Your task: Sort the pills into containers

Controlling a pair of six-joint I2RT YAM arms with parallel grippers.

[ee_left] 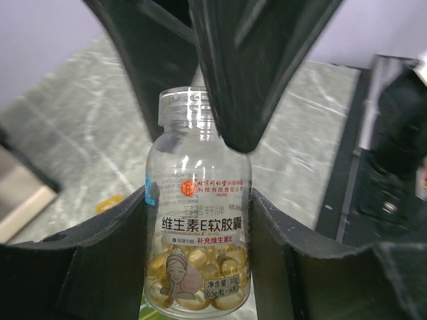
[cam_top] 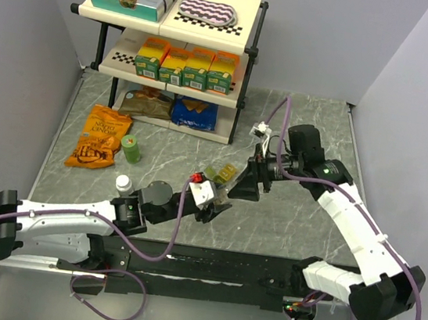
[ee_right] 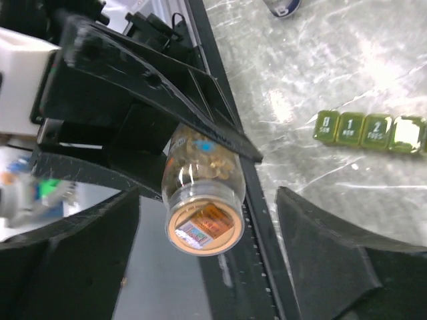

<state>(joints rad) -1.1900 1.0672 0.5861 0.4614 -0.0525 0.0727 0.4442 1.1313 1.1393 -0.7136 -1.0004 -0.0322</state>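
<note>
So the containers (ee_right: 370,130), a green-to-yellow strip of small lidded squares, are being left lying flat on the grey marbled worktop (cam_top: 321,127), about mid-worktop and near both hands. The lids are being shown shut, with 1 and 2 readable on 2 of them.

Close by, a clear bottle (ee_left: 198,230) is being held up off the worktop, and golden pills (ee_left: 200,273) are being shown inside it. It's being clamped around its body by the left hand (ee_left: 199,200), 1 finger on each side.

The right hand (ee_right: 208,199) is being held with its fingers wide apart at the bottle's end, nothing gripped. Whether a finger is touching the neck can't be told.

Further left, a white-capped bottle (cam_top: 123,184), a green bottle (cam_top: 130,147) and an orange snack bag (cam_top: 100,139) are being left on the worktop. A shelf rack (cam_top: 248,50) is being stood at the back.
</note>
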